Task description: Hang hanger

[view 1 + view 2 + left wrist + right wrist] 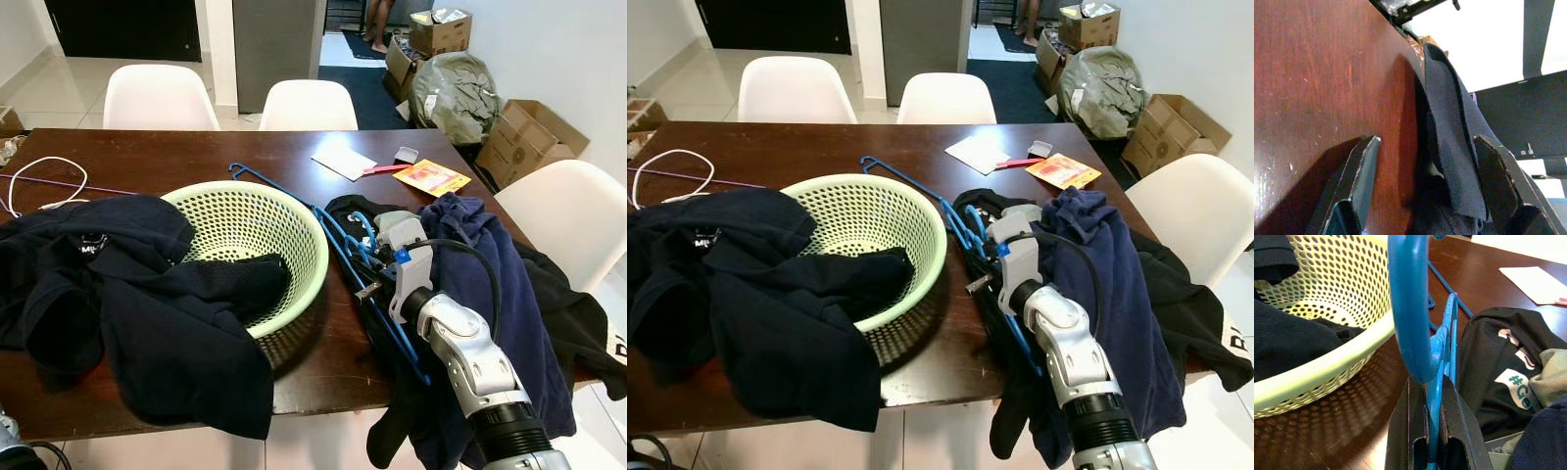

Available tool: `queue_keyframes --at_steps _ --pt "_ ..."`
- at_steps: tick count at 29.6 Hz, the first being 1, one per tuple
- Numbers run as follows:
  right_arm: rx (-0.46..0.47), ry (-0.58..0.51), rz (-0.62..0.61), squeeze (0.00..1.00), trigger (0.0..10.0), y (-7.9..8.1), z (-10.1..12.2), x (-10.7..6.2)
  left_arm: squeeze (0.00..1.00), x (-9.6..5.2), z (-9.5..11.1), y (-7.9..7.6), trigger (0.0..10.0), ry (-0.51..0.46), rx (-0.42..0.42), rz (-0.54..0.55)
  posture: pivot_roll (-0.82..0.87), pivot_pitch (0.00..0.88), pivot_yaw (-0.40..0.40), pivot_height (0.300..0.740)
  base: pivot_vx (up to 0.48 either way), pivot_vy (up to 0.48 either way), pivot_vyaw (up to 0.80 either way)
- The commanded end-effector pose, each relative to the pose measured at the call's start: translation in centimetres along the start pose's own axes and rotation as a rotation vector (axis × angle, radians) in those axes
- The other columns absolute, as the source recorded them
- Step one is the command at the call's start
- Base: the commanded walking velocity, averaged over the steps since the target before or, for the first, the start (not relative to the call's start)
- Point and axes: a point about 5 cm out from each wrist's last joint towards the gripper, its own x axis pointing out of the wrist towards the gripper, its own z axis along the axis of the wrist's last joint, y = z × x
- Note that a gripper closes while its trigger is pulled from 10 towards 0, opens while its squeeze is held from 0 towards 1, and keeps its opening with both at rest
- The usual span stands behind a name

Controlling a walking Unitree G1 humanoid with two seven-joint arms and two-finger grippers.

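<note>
Right arm [470, 362] is nearest in the left eye view, reaching over the table [196, 157] edge; right gripper [367, 257] sits just right of the green basket [250, 230], beside the navy garment [490, 294]. Blue hanger [333, 240] lies along the basket's right side, hook up at the right gripper. Black clothing [127, 294] drapes over the basket's left rim. Right wrist view: fingers [1405, 431] clenched on the blue hanger, basket just alongside. Left wrist view: left gripper [1425, 181] hangs at the table edge, jaws released, dark cloth [1454, 147] between them.
</note>
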Motion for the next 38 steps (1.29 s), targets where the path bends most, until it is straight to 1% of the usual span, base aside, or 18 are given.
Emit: queue_keyframes --at_steps 1,5,11,17,22,25,26,29,30,38 --pt "0.020 0.047 -0.009 0.00 10.0 -0.2 -1.1 -0.2 0.00 -0.2 -1.2 2.5 10.0 0.082 -0.008 0.105 0.01 0.124 -0.093 0.740 0.000 0.000 0.00" --pt "0.020 0.046 -0.009 0.00 10.0 -0.2 -1.1 -0.2 0.00 0.1 -1.2 2.2 10.0 0.091 -0.018 0.092 0.01 0.125 -0.092 0.740 0.000 0.000 0.00" --pt "0.019 0.045 -0.013 0.00 10.0 -0.3 -1.1 -0.4 0.00 1.2 -0.6 1.3 10.0 0.113 -0.049 0.049 0.00 0.128 -0.094 0.740 0.000 0.000 0.00" --pt "0.013 0.046 -0.012 0.00 10.0 -0.3 -1.1 -0.4 0.00 1.6 -0.6 1.1 10.0 0.125 -0.060 0.047 0.00 0.131 -0.095 0.740 0.000 0.000 0.00" --pt "0.004 0.048 -0.012 0.00 10.0 -0.2 -1.1 -0.5 0.00 1.9 -1.2 1.2 10.0 0.176 -0.064 0.062 -0.01 0.136 -0.097 0.740 0.000 0.000 0.00" --pt "0.002 0.049 -0.011 0.00 10.0 -0.1 -1.1 -0.5 0.00 1.9 -1.4 1.1 10.0 0.184 -0.073 0.055 -0.01 0.136 -0.097 0.740 0.000 0.000 0.00" --pt "0.000 0.049 -0.011 0.00 10.0 -0.1 -1.0 -0.5 0.00 2.0 -1.5 1.0 0.0 0.197 -0.068 0.045 -0.01 0.137 -0.099 0.740 0.000 0.000 0.00" --pt "-0.004 0.050 -0.010 0.00 10.0 -0.1 -1.0 -0.5 0.00 2.1 -1.7 0.5 0.0 0.211 -0.076 0.021 -0.01 0.138 -0.099 0.740 0.000 0.000 0.00" --pt "-0.005 0.050 -0.010 0.00 10.0 -0.1 -1.0 -0.6 0.00 2.1 -1.8 0.3 10.0 0.222 -0.076 0.015 -0.01 0.139 -0.099 0.740 0.000 0.000 0.00" --pt "-0.006 0.051 -0.009 0.00 10.0 -0.1 -1.0 -0.7 0.00 2.3 -2.0 -0.1 10.0 0.238 -0.078 -0.004 -0.01 0.136 -0.098 0.740 0.000 0.000 0.00"
